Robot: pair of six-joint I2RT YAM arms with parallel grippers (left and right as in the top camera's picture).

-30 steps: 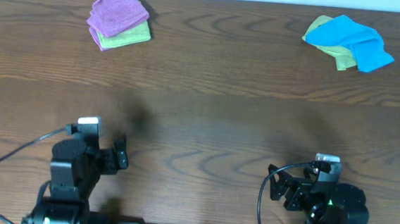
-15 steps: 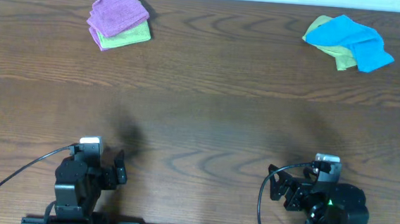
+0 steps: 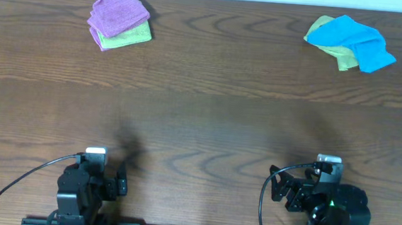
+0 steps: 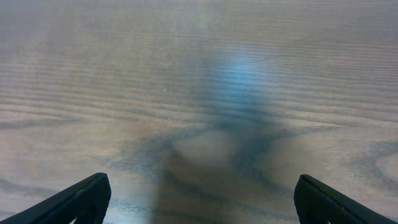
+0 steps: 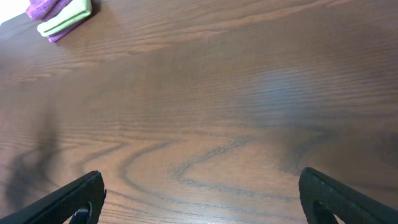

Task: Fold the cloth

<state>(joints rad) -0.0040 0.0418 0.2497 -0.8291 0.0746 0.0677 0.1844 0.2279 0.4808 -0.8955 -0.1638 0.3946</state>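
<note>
The lilac-purple cloth (image 3: 118, 12) lies folded on top of a lime-green folded cloth (image 3: 130, 35) at the table's far left. It also shows at the top left of the right wrist view (image 5: 45, 7). My left gripper (image 3: 121, 183) is open and empty at the near left edge, far from the cloth. In the left wrist view (image 4: 199, 202) only bare wood lies between its fingers. My right gripper (image 3: 278, 189) is open and empty at the near right edge; the right wrist view (image 5: 202, 199) shows bare wood between its fingers.
A bright blue cloth (image 3: 355, 40) lies crumpled over another lime-green cloth (image 3: 341, 57) at the far right. The wooden table (image 3: 207, 120) spans the view between the cloths and the arms.
My left arm has drawn back toward the near edge of the table. The right arm and the cloths have not moved.
</note>
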